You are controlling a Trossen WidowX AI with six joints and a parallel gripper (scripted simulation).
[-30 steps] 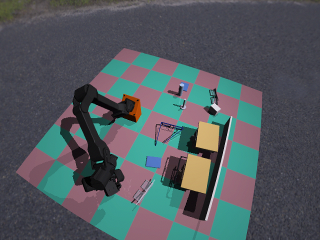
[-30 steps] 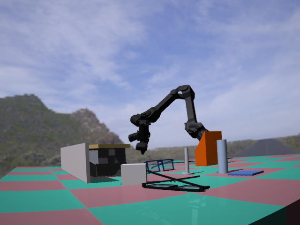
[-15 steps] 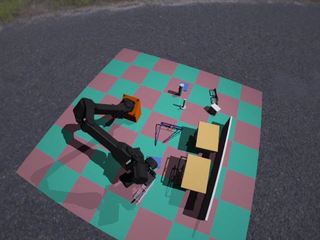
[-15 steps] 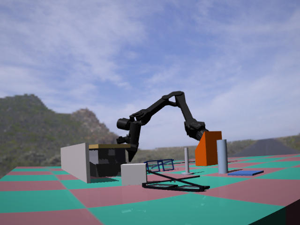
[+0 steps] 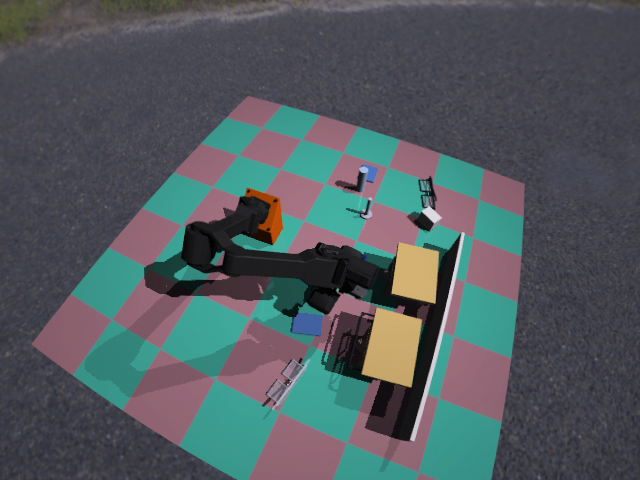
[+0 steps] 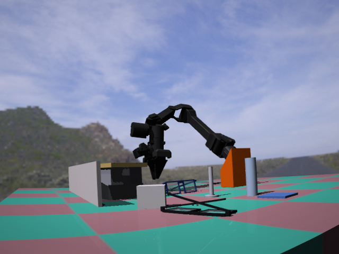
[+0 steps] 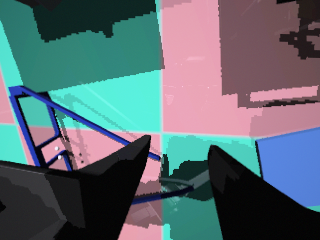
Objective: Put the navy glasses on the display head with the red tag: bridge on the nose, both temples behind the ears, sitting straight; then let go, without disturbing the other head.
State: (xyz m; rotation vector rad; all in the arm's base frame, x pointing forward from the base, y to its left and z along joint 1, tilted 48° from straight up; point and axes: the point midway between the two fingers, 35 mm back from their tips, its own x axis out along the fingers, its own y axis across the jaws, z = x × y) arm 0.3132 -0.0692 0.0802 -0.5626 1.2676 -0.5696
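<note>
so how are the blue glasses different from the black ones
The blue glasses stand up on the mat, right under the gripper; the black glasses lie low, nearer the white block. The blue frame is lighter and brighter, the black one dark. Both have thin frames, and neither is held.

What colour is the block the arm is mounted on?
Orange, clearest in the exterior view.
</note>
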